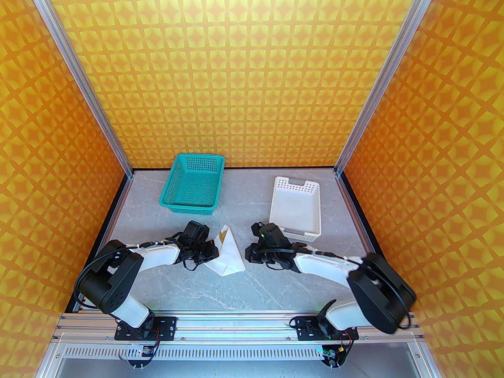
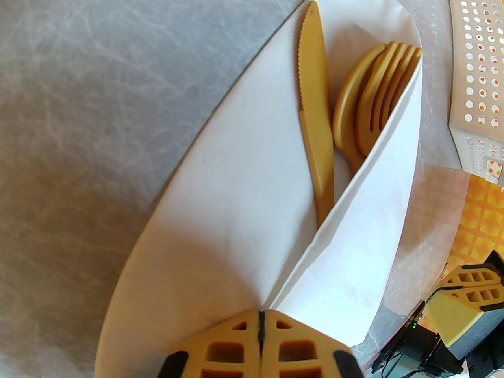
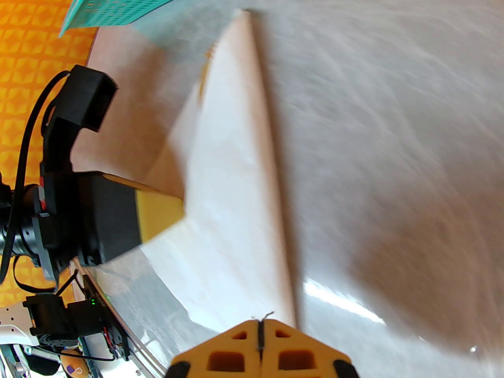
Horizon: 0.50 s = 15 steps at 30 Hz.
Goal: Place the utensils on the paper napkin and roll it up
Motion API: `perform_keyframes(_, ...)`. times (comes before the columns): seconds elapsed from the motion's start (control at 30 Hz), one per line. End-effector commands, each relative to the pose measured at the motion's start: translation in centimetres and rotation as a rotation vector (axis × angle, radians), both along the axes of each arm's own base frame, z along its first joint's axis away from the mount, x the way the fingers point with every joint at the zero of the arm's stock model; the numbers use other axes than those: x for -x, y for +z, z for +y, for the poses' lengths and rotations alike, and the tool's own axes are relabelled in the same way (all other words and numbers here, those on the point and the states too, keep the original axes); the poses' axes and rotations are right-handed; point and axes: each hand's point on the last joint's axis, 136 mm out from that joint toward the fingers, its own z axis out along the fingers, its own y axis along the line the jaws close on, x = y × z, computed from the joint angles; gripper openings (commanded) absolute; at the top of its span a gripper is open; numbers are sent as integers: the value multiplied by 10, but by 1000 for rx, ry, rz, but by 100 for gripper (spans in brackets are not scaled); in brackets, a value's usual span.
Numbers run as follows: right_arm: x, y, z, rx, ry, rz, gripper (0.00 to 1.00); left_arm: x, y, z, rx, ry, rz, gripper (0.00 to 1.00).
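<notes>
Two grippers: both clenched
Left gripper (image 2: 260,315): pinching the near fold of the thin white paper napkin (image 2: 244,195)
Napkin: middle of the table (image 1: 275,289), long axis toward the far edge, tan wood-coloured utensils (image 2: 315,132) tucked inside
Right gripper (image 3: 260,323): just right of it, hasn't got any paper

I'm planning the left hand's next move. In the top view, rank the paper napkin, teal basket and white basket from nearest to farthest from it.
1. The paper napkin, just beside the left hand, on its right.
2. The teal basket, beyond the hand toward the back wall, slightly left.
3. The white basket, at the back right, past the napkin.
</notes>
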Motion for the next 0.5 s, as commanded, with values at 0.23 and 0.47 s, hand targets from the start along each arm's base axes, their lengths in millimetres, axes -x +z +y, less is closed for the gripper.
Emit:
perform_keyframes(0.23,-59,7,33,-93,4,-56,0,2,-4,3,-45,-13,5,0)
perform_keyframes(0.47,-78,-3,41,-77,8,-43,0,1,-5,2,-45,-14,8,0)
